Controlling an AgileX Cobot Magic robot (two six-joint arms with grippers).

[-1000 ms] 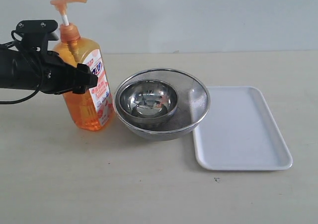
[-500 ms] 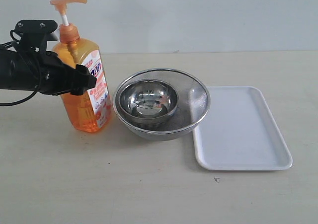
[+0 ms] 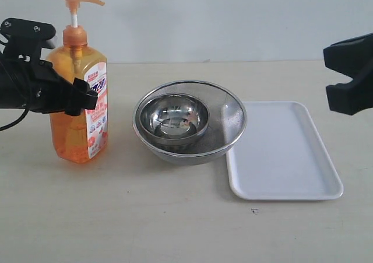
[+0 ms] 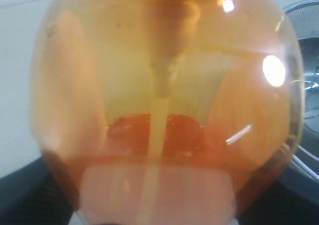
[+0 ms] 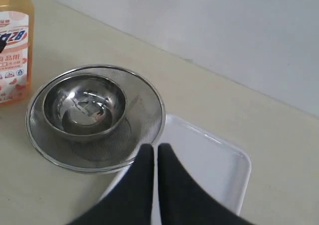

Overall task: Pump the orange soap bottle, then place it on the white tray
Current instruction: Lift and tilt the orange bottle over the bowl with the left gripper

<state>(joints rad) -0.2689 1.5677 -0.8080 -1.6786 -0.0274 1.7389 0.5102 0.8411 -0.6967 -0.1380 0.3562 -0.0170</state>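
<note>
The orange soap bottle (image 3: 76, 120) stands upright at the left of the table, its pump head (image 3: 83, 0) raised on the white stem. My left gripper (image 3: 86, 98) is shut on the bottle's body from the left, about halfway up. The bottle (image 4: 159, 85) fills the left wrist view, with dark fingers (image 4: 30, 190) at both sides. The white tray (image 3: 285, 152) lies flat at the right. My right gripper (image 3: 348, 81) hovers above the tray's far right side, shut and holding nothing. In the right wrist view its tips (image 5: 155, 150) are pressed together over the tray (image 5: 214, 160).
Two nested steel bowls (image 3: 187, 122) sit between the bottle and the tray, the outer rim touching the tray's left edge. They also show in the right wrist view as bowls (image 5: 94, 115), with the bottle (image 5: 12, 40) beyond. A pale wall stands behind the table.
The left gripper has carried the bottle leftward, away from the bowls. The right gripper has come into the exterior view at the right edge.
</note>
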